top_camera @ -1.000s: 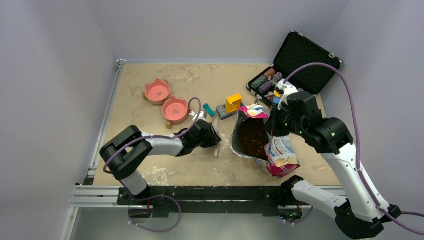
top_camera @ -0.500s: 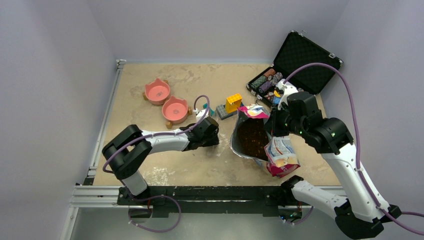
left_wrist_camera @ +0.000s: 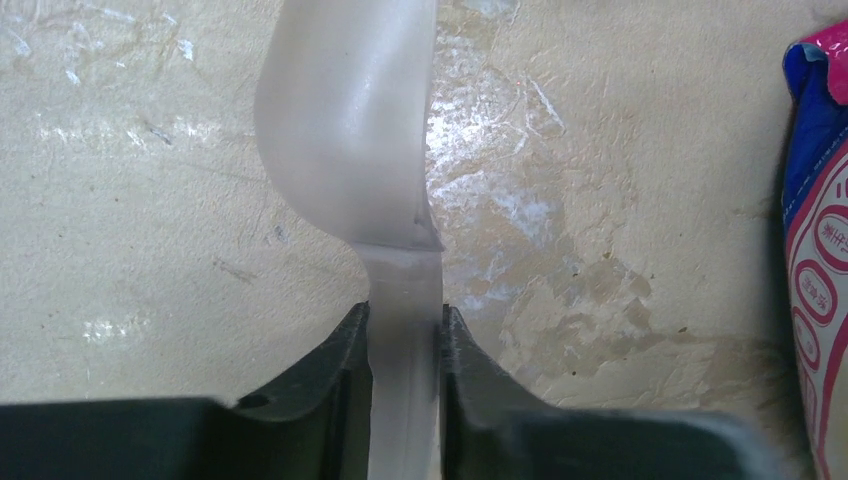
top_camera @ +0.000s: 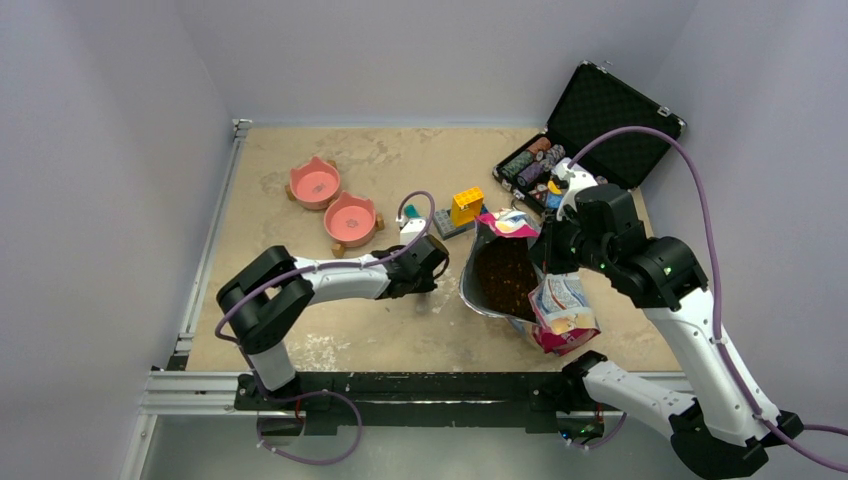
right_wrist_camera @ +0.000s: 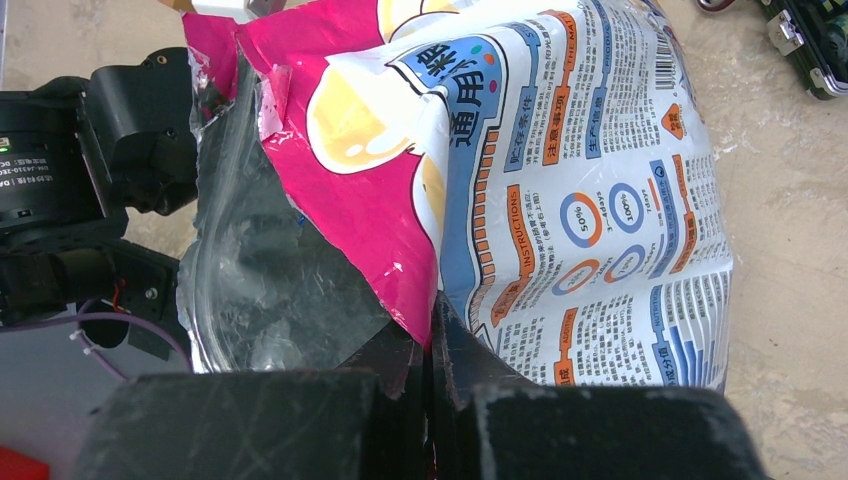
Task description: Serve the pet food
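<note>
Left gripper (left_wrist_camera: 405, 345) – narrowly parted, both black fingers (left_wrist_camera: 335, 375) pressed against the thin handle of a translucent white scoop (left_wrist_camera: 350, 120). In the left wrist view the handle runs up from the bottom centre and the scoop's bowl sits at top centre, over bare table (left_wrist_camera: 150, 200). Cannot tell whether the bowl touches the surface. No pellets visible in the scoop.

Right gripper (right_wrist_camera: 432, 345) – closed tight, pinching the torn top edge of the pink-and-blue bag (right_wrist_camera: 580, 200). Printed side of the bag fills the right half of the right wrist view; silver lining shows at centre left.

Pet food (top_camera: 503, 275) – dark brown mass inside the open bag mouth, right of centre in the top view. The mouth gapes toward the camera. The left arm's wrist sits just left of the mouth, apart from it. In the left wrist view the bag's edge shows only at the far right of the frame, clear of the scoop.

Other items, top view:
- Two pink bowls (top_camera: 315, 184) side by side, upper left of centre, well apart from the bag.
- Yellow block (top_camera: 466, 205) among other toy blocks, just above the bag mouth.
- Open black case (top_camera: 610, 115) at upper right, poker chips (top_camera: 535, 160) in its lower half.
</note>
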`<state>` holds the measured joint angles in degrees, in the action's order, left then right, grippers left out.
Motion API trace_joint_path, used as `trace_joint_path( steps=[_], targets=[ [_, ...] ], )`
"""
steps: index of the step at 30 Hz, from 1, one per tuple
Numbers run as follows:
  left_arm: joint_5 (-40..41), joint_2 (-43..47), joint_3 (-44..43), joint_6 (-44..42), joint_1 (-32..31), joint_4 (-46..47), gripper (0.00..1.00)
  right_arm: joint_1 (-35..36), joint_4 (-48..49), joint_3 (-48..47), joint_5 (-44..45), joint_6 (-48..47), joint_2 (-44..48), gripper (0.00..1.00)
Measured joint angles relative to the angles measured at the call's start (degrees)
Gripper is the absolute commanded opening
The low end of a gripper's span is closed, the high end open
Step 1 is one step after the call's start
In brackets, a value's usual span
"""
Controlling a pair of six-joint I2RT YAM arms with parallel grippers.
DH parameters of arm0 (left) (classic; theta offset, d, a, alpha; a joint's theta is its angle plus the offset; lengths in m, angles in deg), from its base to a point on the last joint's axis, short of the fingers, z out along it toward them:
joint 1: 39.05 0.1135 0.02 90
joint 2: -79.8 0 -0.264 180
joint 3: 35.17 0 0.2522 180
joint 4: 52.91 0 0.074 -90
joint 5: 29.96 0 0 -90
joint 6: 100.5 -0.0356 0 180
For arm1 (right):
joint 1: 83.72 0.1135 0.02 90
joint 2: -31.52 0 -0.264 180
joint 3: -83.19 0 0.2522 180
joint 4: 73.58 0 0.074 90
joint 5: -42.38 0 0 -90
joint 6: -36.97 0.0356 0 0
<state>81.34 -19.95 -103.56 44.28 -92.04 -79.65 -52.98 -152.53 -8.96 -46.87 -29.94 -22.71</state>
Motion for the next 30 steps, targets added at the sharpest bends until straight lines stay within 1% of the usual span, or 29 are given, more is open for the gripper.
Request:
trace_joint_path(
  steps=[1, 4, 7, 11, 15, 16, 18, 20, 22, 24, 26, 28, 30],
  targets=[
    [-0.09, 0.07, 0.11, -0.37, 0.00, 0.42, 0.00, 0.00, 0.00, 0.00, 0.00, 0.00, 0.00, 0.00],
    [-2.36, 1.11, 1.33, -2.12, 0.33, 1.92, 0.00, 0.00, 0.09, 0.04, 0.04, 0.00, 0.00, 0.00],
    [-10.10, 5.46, 5.14, -5.38, 1.73, 2.86, 0.00, 0.00, 0.13, 0.04, 0.46, -0.11, -0.09, 0.00],
    [-27.36, 18.67, 9.22, -7.23, 4.96, -4.15, 0.00, 0.09, 0.55, 0.13, 2.01, -0.74, -0.13, 0.00],
    [-42.38, 34.95, 9.03, -7.32, 7.48, -9.49, 0.00, 0.66, 1.01, 0.13, 4.35, -2.03, -0.55, 0.00],
    [-46.53, 38.40, 7.89, -7.32, 8.04, -11.74, 0.00, 0.98, 1.20, 0.13, 4.92, -2.40, -0.68, 0.00],
    [-54.23, 42.49, 3.34, -7.37, 8.46, -17.64, 0.00, 2.03, 1.70, 0.13, 6.47, -3.23, -1.16, 0.00],
    [-61.05, 44.19, -2.45, -7.32, 8.59, -23.26, 0.00, 4.02, 2.23, 0.13, 9.01, -4.15, -1.73, 0.00],
    [-65.55, 45.24, -7.45, -7.15, 8.66, -28.61, 0.00, 6.10, 2.67, 0.13, 11.41, -5.18, -2.29, 0.00],
    [-69.53, 46.29, -12.72, -5.73, 8.74, -33.94, 0.00, 8.59, 2.97, 0.09, 13.75, -6.27, -2.99, 0.00],
    [-72.43, 46.90, -16.31, -2.95, 8.74, -36.52, 0.00, 11.93, 3.19, 0.07, 16.48, -7.23, -4.00, 0.00],
    [-74.71, 46.97, -18.64, 2.08, 8.74, -38.01, 0.00, 15.52, 3.52, 0.07, 18.45, -8.02, -4.76, 0.00],
    [-75.95, 46.90, -19.17, 7.56, 8.74, -38.16, 0.00, 18.58, 3.98, 0.15, 19.74, -8.31, -5.07, 0.00]
  ],
)
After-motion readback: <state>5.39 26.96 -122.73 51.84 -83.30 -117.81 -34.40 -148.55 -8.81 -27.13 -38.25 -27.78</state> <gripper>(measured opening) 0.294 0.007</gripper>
